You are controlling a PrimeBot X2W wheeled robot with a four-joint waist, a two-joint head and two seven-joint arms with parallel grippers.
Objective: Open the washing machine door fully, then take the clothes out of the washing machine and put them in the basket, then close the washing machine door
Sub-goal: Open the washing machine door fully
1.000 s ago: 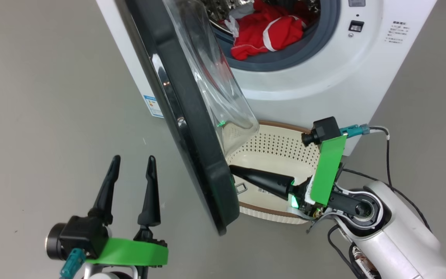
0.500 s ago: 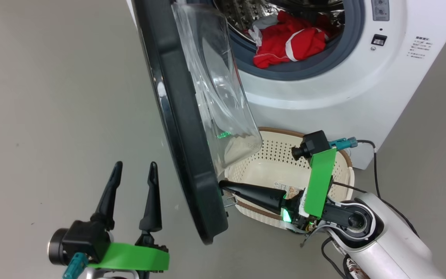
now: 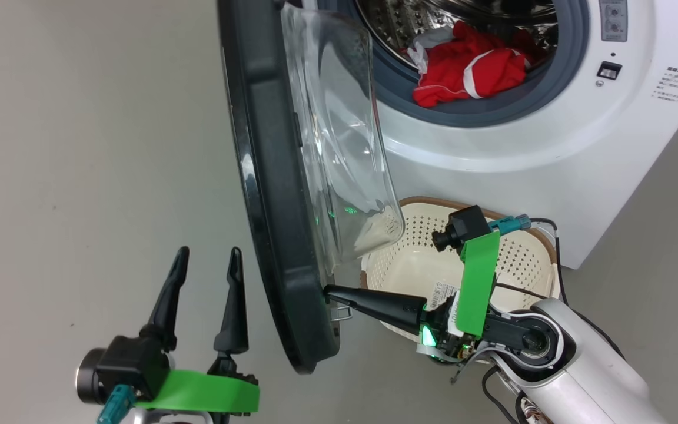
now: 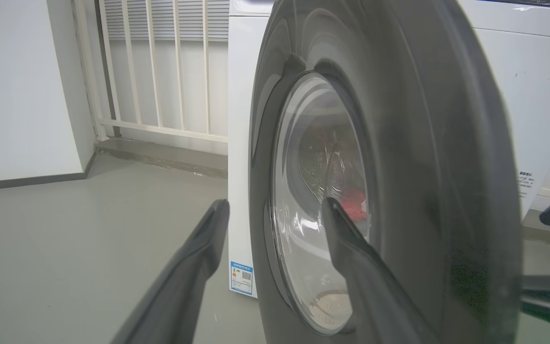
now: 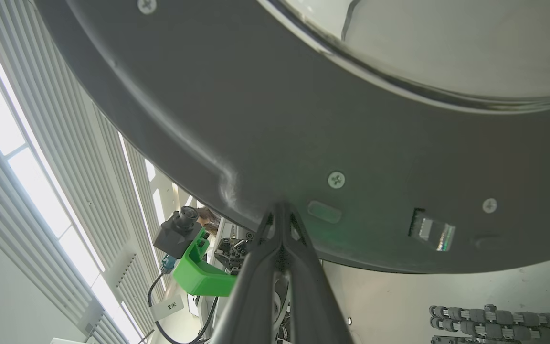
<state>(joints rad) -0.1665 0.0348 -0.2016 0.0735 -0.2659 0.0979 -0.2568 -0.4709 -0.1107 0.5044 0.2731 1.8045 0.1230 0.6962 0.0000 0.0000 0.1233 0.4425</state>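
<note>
Right gripper (image 3: 329, 291) pinched closed against inner rim of washing machine door (image 3: 268, 194), lower centre, left gripper (image 3: 208, 254) spread wide, empty, lower left

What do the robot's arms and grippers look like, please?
Both the left gripper and the right gripper have two long, tapering black fingers on a bright green bracket carrying a small black camera with a teal connector. The right forearm is glossy white with black cables.
</note>
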